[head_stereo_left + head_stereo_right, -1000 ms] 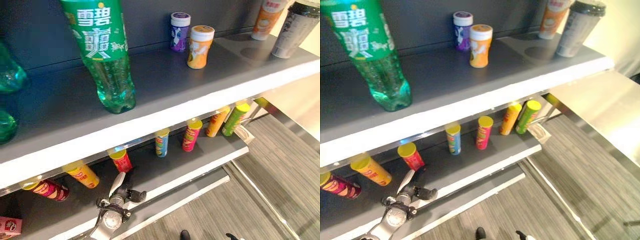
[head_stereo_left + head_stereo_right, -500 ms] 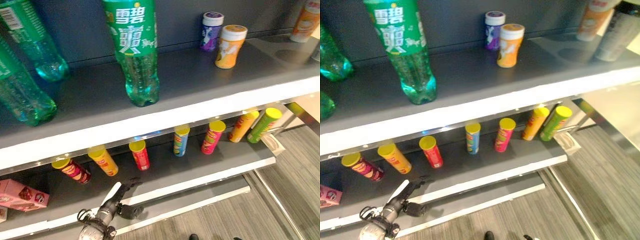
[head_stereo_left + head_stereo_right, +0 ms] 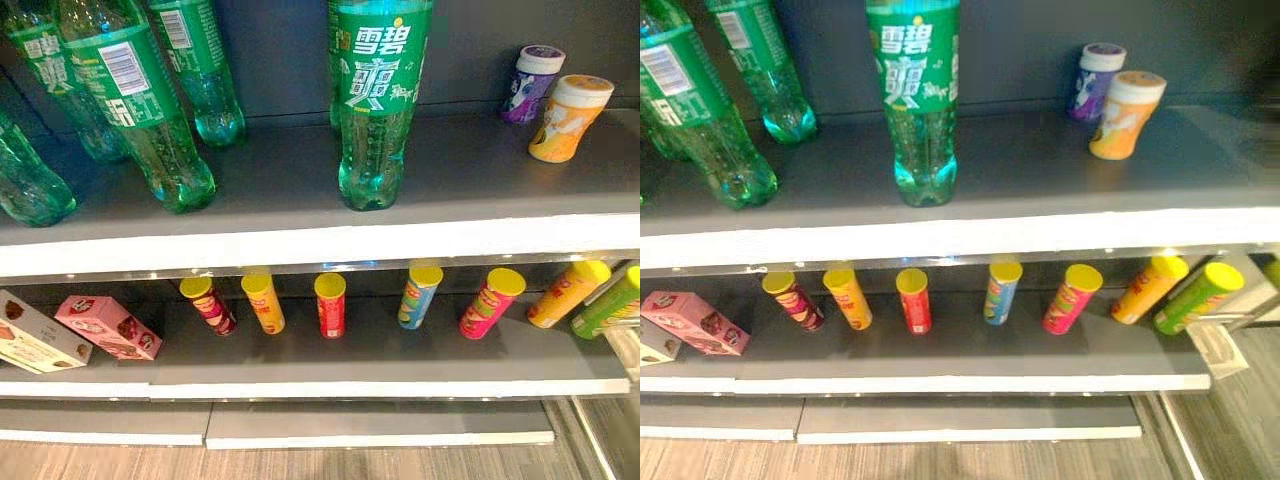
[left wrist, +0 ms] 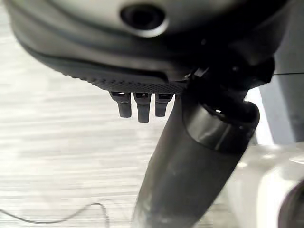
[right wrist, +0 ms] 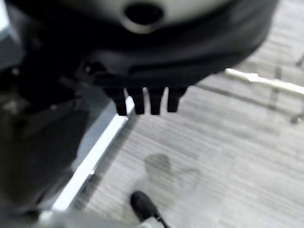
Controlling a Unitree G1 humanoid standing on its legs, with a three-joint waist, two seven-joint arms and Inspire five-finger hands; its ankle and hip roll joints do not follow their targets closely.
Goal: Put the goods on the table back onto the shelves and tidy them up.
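Shelves (image 3: 330, 240) grey, stocked; striped grey floor (image 3: 940, 460) below.

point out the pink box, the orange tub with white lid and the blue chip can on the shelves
pink box (image 3: 108, 327), left eye view, top face
orange tub with white lid (image 3: 568, 120), left eye view, orange side
blue chip can (image 3: 1001, 294), right eye view, blue side

upper shelf (image 3: 300, 245) holds green bottles (image 3: 375, 100); lower shelf (image 3: 380, 365) chip cans (image 3: 330, 305).
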